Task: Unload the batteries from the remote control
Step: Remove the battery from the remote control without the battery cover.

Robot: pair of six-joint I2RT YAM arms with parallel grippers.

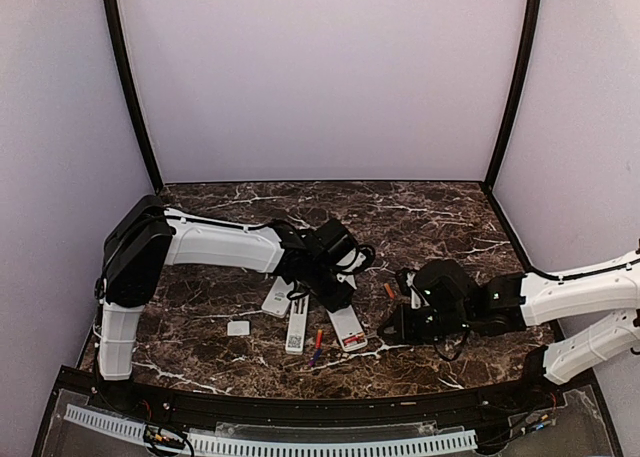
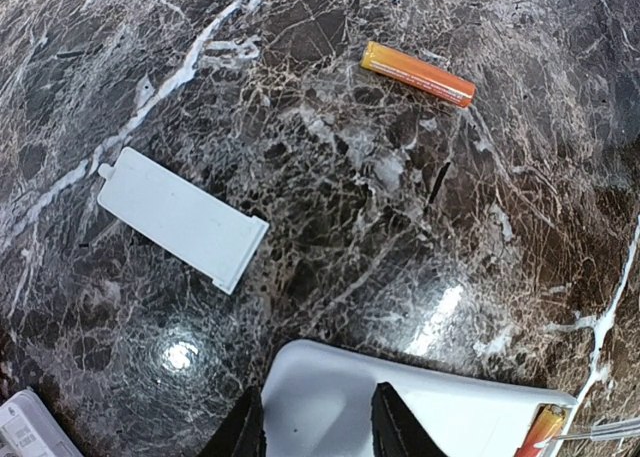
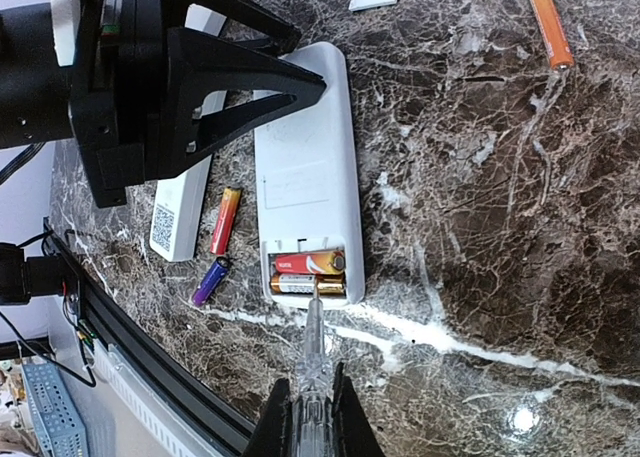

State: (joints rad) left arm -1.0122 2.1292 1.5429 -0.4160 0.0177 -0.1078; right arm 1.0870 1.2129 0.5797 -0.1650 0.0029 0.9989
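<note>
A white remote (image 3: 305, 167) lies back-up with its battery bay open. Two orange-red batteries (image 3: 308, 273) sit in the bay. My right gripper (image 3: 312, 387) is shut on a clear thin tool (image 3: 313, 342), whose tip touches the lower battery. My left gripper (image 2: 318, 392) holds the remote's far end (image 2: 330, 397) between its fingers. Loose batteries lie on the table: an orange one (image 3: 549, 22) beyond the remote, and an orange-red one (image 3: 225, 220) and a purple one (image 3: 210, 281) beside it. From above, the remote (image 1: 347, 328) lies between both grippers.
Two other white remotes (image 1: 297, 327) (image 1: 277, 295) lie left of the worked one. A small white cover (image 1: 238, 328) lies farther left, and another cover (image 2: 183, 217) shows in the left wrist view. The dark marble table (image 1: 450, 217) ends at a black front rail (image 1: 300, 409).
</note>
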